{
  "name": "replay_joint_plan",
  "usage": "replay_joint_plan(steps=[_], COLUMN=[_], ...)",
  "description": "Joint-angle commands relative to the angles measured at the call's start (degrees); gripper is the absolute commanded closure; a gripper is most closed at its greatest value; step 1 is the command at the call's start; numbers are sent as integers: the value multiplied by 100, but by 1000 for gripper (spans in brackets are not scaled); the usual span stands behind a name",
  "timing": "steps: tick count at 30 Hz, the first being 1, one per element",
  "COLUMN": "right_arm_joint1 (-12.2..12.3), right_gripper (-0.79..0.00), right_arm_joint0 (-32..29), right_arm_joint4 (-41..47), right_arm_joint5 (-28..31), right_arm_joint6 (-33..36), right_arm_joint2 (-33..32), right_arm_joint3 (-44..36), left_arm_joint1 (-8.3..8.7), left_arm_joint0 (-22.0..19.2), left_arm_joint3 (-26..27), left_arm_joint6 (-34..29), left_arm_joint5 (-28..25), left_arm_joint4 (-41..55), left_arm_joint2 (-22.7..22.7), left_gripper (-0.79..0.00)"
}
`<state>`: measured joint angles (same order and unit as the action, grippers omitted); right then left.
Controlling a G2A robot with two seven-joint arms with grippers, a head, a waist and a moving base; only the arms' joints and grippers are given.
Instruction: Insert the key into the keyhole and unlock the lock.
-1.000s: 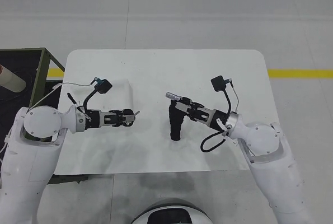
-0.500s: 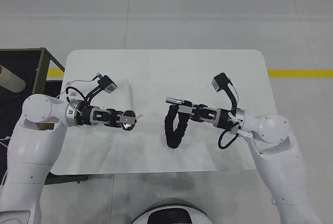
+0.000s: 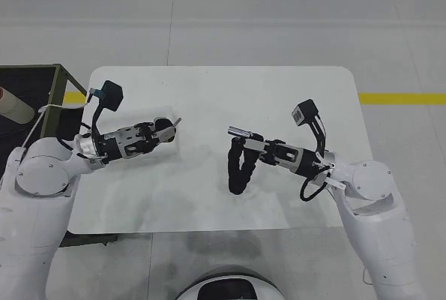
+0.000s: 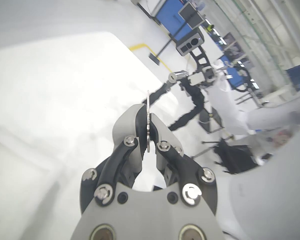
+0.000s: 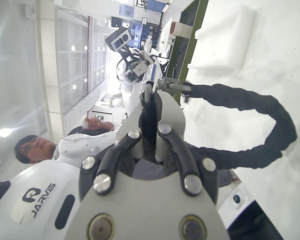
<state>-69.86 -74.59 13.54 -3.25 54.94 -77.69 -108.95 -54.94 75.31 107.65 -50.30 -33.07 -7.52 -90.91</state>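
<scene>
While arms (image 3: 114, 142) extend, key (image 4: 148, 116), lock (image 4: 176, 76) apart

Both arms bend at the elbow, forearms angled in toward each other. The left claw (image 4: 148, 113) is pinched tight on the key (image 4: 148, 99), whose blade pokes out past the fingertips. Facing it and well apart, the right claw (image 5: 150, 98) is clamped on the lock (image 5: 240, 101), wrist rolled sideways.

Thin silver key (image 4: 148, 98), seen edge-on, pinched upright in the left gripper (image 4: 146, 116). Well apart, the right gripper (image 5: 150, 101) holds a silver cylinder lock (image 3: 239, 133) with a drooping black sleeved cable loop (image 3: 241, 169). Its keyhole end seemingly faces the key.
</scene>
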Motion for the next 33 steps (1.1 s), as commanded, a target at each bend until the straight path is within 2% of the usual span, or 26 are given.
replay_joint_plan(steps=[1,7,8,9,13,17,19,23,29,31,33], right_arm_joint1=[2,2,6,10,0,-2,-5,2,2,3,18], right_gripper=[0,0,0,0,0,0,0,0,0,0,0], right_arm_joint0=[17,-100,-164,-184,-80,69,131,143,143,72,69], right_arm_joint4=[-24,12,14,-1,356,619,780,633,633,679,676], right_arm_joint5=[20,47,32,19,-78,-101,-116,56,56,47,24], right_arm_joint6=[-39,-122,-190,-227,-274,-264,-268,-603,-603,-620,-455], right_arm_joint2=[-14,-12,-30,-37,12,37,41,-17,-17,-1,19], right_arm_joint3=[-12,-72,-119,-147,-54,112,199,180,180,155,149], left_arm_joint1=[-3,1,16,-4,-111,-190,-236,-269,-269,-250,-248], left_arm_joint0=[19,12,-37,83,489,812,883,789,789,811,842], left_arm_joint3=[3,34,256,441,848,780,473,290,290,493,522], left_arm_joint6=[192,231,569,1078,3287,5535,6148,6411,6411,6539,6940], left_arm_joint5=[-5,-1,-9,65,417,1434,1817,1876,1876,2157,2455], left_arm_joint4=[-214,-379,-1512,-2371,-4694,-7407,-7798,-7906,-7906,-8798,-9527], left_arm_joint2=[2,-48,-306,-326,-45,495,777,912,912,846,911], left_gripper=[0,0,0,0,0,0,0,0,0,0,0])
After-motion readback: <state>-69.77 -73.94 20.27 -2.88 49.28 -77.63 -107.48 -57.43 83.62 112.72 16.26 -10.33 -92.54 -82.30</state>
